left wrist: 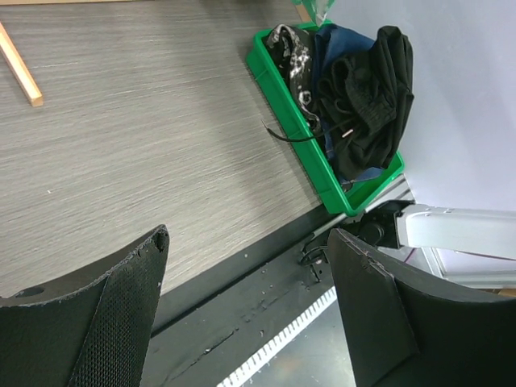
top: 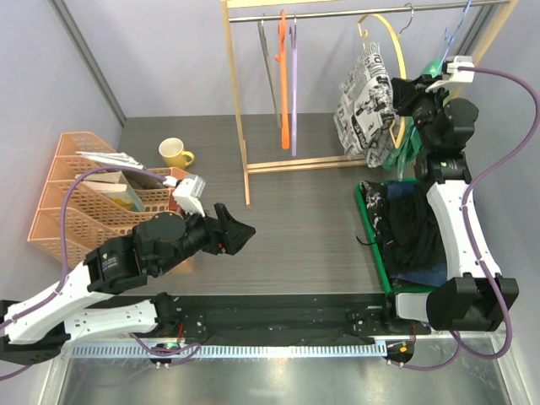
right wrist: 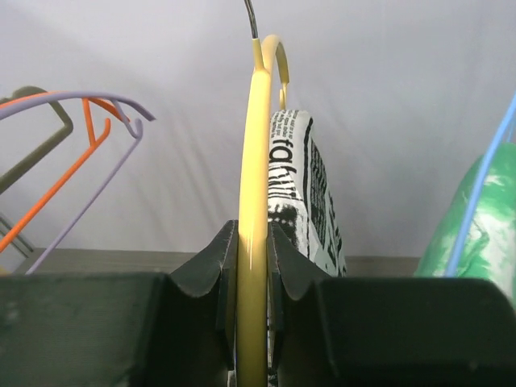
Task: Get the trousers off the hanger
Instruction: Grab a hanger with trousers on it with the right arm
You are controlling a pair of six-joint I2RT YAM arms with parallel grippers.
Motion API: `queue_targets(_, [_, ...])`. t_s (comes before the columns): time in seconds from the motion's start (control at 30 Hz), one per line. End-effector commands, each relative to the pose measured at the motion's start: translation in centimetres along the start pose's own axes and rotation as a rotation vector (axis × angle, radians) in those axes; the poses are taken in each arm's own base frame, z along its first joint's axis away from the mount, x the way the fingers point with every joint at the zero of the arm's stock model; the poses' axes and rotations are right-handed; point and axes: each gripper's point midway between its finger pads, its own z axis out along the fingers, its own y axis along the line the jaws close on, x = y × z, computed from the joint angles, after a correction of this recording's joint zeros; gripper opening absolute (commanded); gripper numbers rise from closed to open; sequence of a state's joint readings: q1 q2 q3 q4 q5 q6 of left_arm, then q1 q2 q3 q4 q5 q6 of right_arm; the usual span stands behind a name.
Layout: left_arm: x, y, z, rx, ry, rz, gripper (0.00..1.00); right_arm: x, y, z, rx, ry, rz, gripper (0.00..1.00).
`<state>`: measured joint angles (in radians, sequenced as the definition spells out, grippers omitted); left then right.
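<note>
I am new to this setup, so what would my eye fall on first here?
The right gripper is shut on the yellow hanger on the wooden rack, newspaper-print trousers draped over it. Nearby a green tray holds a heap of dark garments; the left gripper hangs open above the table.

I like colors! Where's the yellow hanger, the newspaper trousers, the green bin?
yellow hanger [right wrist: 252, 201]: right wrist view, middle of its bar.
newspaper trousers [top: 359, 108]: top view, middle of the cloth.
green bin [left wrist: 372, 187]: left wrist view, its end wall.
</note>
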<state>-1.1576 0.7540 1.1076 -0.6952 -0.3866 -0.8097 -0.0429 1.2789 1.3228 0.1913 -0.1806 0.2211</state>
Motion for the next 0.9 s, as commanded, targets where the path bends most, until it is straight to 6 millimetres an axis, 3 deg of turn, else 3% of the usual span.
queue_targets(0.0, [-1.9,-0.6,-0.9,0.007,-0.049,0.0,0.8,-9.8,3.7,-1.0,-0.165,-0.425,0.012,0.01])
queue_targets(0.17, [-2.2,-0.2,-0.8,-0.029,-0.048,0.018,0.8,-9.9,4.2,-2.4,-0.222,-0.545,0.078,0.01])
queue_targets(0.4, [-3.0,1.4,-1.0,-0.142,-0.056,0.063,0.8,-10.6,4.7,-5.8,-0.281,-0.74,0.084,0.01])
queue_targets(0.7, [-3.0,2.3,0.2,-0.22,-0.062,0.075,0.8,-10.5,5.2,-7.0,-0.347,-0.855,0.072,0.01])
queue_targets(0.87, [-2.8,2.3,1.2,-0.236,-0.039,0.082,0.8,-9.5,5.6,-7.3,-0.386,-0.847,0.069,0.01])
